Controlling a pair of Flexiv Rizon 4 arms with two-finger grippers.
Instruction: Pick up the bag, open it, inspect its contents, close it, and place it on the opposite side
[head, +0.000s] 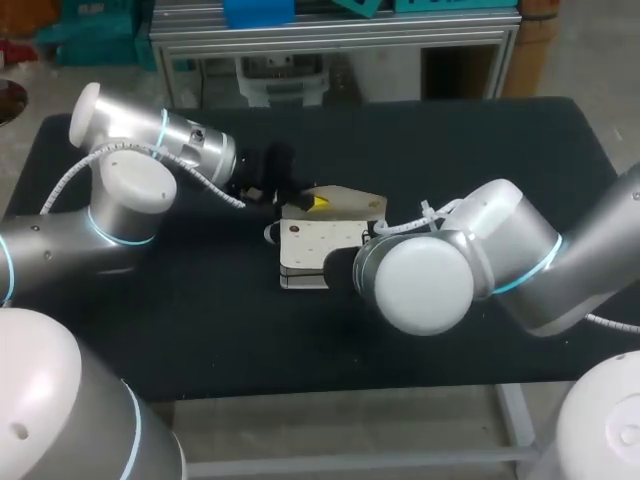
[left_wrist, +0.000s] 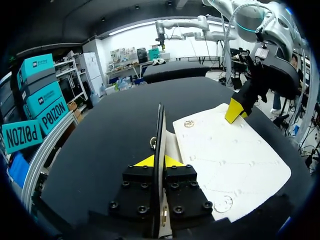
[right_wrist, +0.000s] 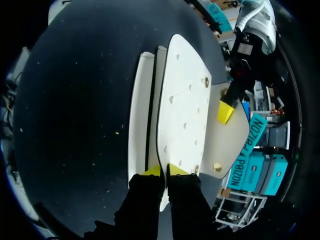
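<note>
One bag (head: 318, 245) is seen, lying near the middle of the black surface (head: 480, 150). It is flat and off-white, with a dark lining visible along its edges. Its panels are dotted with small studs. A tan, tapered flap (head: 350, 197) is folded out at the far end, and several small round metal fittings are set on the flap and panels.

Two grippers are counted, each with two yellow tips. The left gripper (head: 318, 202) is placed at the flap end of the bag. In the left wrist view, its yellow tips (left_wrist: 153, 161) are pressed together on a thin, upright panel edge of the bag (left_wrist: 230, 160), so the panel is pinched from both sides.

The right gripper is hidden behind the right arm (head: 440, 265) in the head view. In the right wrist view, its tips (right_wrist: 163, 170) are pressed together on the near edge of the bag's upper panel (right_wrist: 182, 110), which is raised off the lower panel.

The right gripper (left_wrist: 234, 111) is seen from the left wrist view at the bag's far edge. The left gripper (right_wrist: 225, 112) is seen from the right wrist view over the flap.
</note>
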